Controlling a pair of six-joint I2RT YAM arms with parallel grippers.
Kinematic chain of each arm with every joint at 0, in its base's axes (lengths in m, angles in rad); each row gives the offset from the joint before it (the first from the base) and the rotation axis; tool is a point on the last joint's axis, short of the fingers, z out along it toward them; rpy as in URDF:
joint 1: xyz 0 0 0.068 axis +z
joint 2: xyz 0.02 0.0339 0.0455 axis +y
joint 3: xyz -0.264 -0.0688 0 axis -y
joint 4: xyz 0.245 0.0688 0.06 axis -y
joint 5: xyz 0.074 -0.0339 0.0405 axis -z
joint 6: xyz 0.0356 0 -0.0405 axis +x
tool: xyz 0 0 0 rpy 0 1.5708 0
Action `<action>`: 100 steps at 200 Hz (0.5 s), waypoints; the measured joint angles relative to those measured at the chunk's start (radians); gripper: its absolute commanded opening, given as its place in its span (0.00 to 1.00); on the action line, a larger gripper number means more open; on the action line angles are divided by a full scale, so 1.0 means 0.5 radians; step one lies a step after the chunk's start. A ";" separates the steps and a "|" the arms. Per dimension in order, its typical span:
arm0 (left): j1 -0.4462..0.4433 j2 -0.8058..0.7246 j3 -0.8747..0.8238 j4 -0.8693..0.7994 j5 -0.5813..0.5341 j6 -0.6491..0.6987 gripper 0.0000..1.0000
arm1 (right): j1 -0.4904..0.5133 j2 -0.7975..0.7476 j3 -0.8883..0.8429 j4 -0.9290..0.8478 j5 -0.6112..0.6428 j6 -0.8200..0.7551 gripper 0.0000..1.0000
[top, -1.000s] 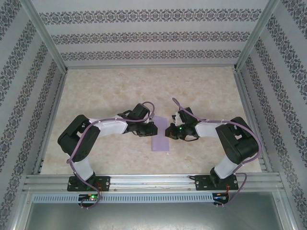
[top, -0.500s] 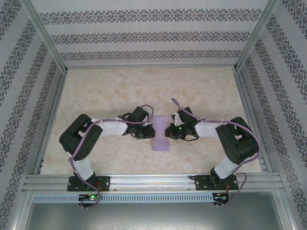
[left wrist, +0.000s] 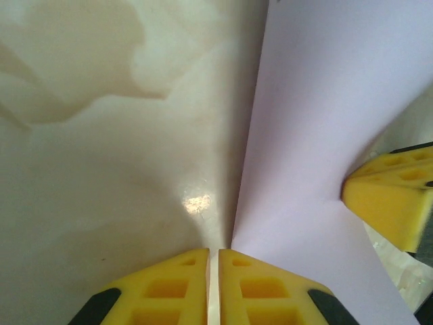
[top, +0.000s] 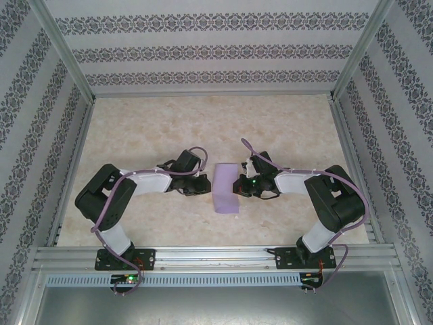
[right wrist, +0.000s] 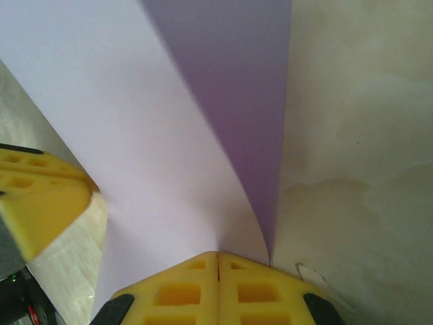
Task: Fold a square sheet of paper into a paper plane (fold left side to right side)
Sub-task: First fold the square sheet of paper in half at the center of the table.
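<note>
Where the paper [top: 225, 193] lies, from above: on the table [top: 135, 128], between my left pincer [top: 203, 186] and right pincer [top: 237, 187].
Left wrist, left pincer [left wrist: 213, 267]: nearly closed, paper's edge at its tip; grip unclear.
Right wrist, right pincer [right wrist: 218, 267]: closed, seemingly pinching the bowed paper.
Crease: I'd keep edges matched, then press flat.

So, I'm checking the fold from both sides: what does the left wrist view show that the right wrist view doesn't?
Left wrist adds: the paper as one pale face, its edge ending at the tips of the nearly closed left gripper, plus a glare spot on the table. Right wrist adds: a pale curved layer over a darker shaded one, running into the shut right gripper. Shared: lavender paper, marbled table, and the opposite gripper's yellow finger at the frame's side.
</note>
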 measured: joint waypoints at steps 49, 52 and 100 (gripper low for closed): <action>-0.001 -0.095 0.030 0.111 0.114 -0.002 0.08 | 0.000 0.000 0.000 0.000 0.000 0.000 0.00; -0.002 -0.095 0.030 0.126 0.121 -0.003 0.08 | 0.000 0.000 0.000 0.000 0.000 0.000 0.00; -0.089 0.114 0.095 0.288 0.217 -0.056 0.07 | 0.009 -0.002 0.002 -0.002 0.012 0.000 0.00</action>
